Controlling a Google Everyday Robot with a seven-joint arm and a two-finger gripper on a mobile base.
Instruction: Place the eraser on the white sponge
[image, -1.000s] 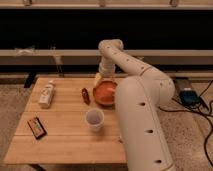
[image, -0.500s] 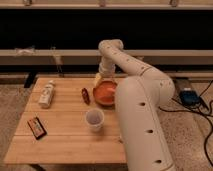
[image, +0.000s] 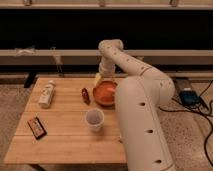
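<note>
Gripper hangs at far side above orange bowl, jaws spread, empty. Robot should swing near-left to eraser, descend squarely across its narrow width. White sponge not visible.

table: matt wood slats | arm: smooth white plastic | bowl: glossy

Robot test lab: a wooden table under the gripper, speckled floor, long wall rails behind it, loose cables well aside.
</note>
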